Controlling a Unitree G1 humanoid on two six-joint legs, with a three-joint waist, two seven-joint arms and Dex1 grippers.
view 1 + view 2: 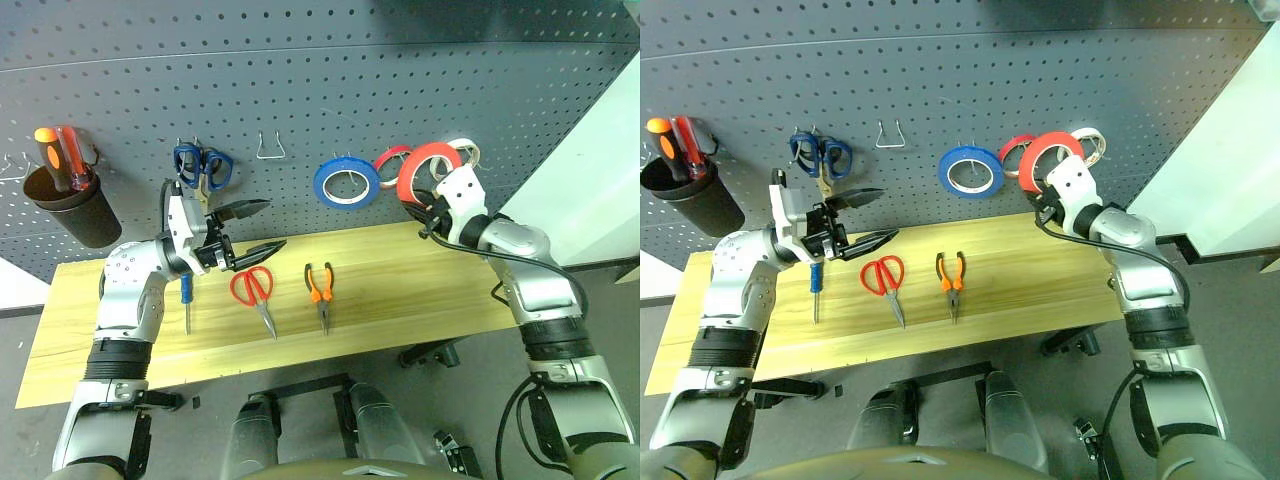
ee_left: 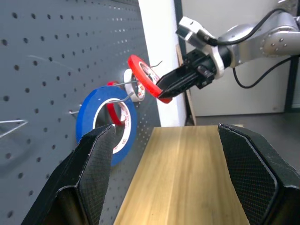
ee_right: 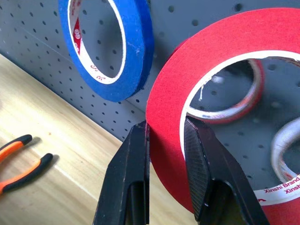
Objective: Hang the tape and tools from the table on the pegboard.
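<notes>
Tape (image 1: 424,168), a red ring with a pale core, is pinched at its lower rim by the right end effector (image 3: 165,140), whose black fingers press on either side of the band. It is held up against the pegboard (image 1: 300,60) above the far right corner of the surface (image 1: 400,290). Partly hidden behind it hang a smaller red roll (image 1: 391,158) and a white roll (image 1: 466,150), beside a blue roll (image 1: 346,182) on a wire hook. The left end effector (image 1: 257,229) is spread wide and empty, hovering over the far left part of the surface. On the light wood-grain top lie the blue-handled screwdriver (image 1: 186,300), its handle partly covered by the arm, the red-handled scissors (image 1: 254,292) and the orange-and-black pliers (image 1: 320,290). Blue scissors (image 1: 203,165) hang on the dark perforated panel; a dark cup (image 1: 75,205) holds orange and red screwdrivers (image 1: 60,155).
</notes>
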